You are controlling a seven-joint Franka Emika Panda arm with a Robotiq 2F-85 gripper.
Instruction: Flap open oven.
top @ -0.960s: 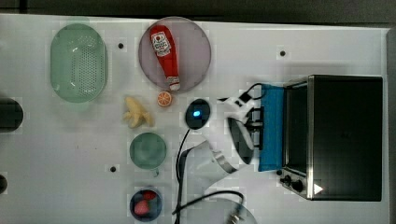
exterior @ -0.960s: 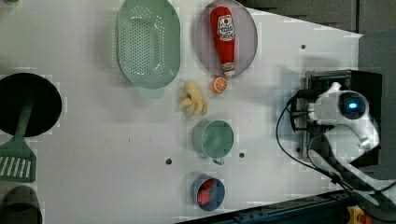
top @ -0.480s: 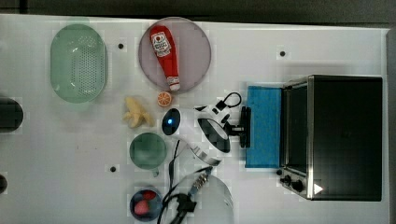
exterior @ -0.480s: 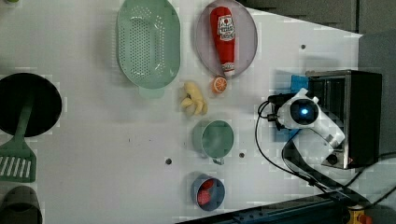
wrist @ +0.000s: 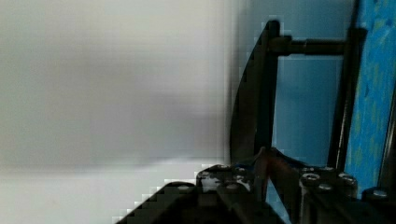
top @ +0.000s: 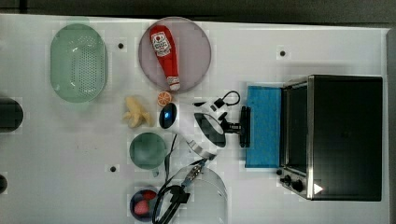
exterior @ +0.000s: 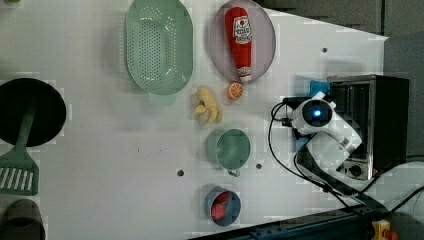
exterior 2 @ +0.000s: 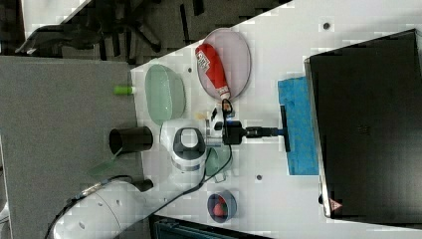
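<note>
The oven [top: 343, 137] stood at the right of the top view, its blue door [top: 264, 126] folded down flat toward the frame's centre. The door's bar handle [top: 244, 127] ran along the door's free edge. The gripper [top: 240, 126] reached in from the top view's left, and its fingers were clamped on that handle at mid-length.

In the right view, the door [exterior 2: 298, 127] lay level on the white table [exterior 2: 278, 59], and the gripper [exterior 2: 278, 132] met the handle [exterior 2: 284, 128] at a right angle. Bare table remained above and below the door in that frame. In the top view, open surface lay between the handle and the green cup [top: 147, 150].

The left view showed the oven [exterior: 372, 122] at the right edge, with the arm [exterior: 325, 125] covering most of the door; a black pan [exterior: 30, 112] and a green spatula [exterior: 17, 172] appeared at the frame's left.

The wrist view showed the handle [wrist: 268, 88] close up, standing off the blue glass [wrist: 373, 93] on a short post, with a finger [wrist: 275, 170] pressed against it.

The top view's upper half held a green colander [top: 78, 63] and a ketchup bottle [top: 165, 49] on a plate [top: 196, 51].
</note>
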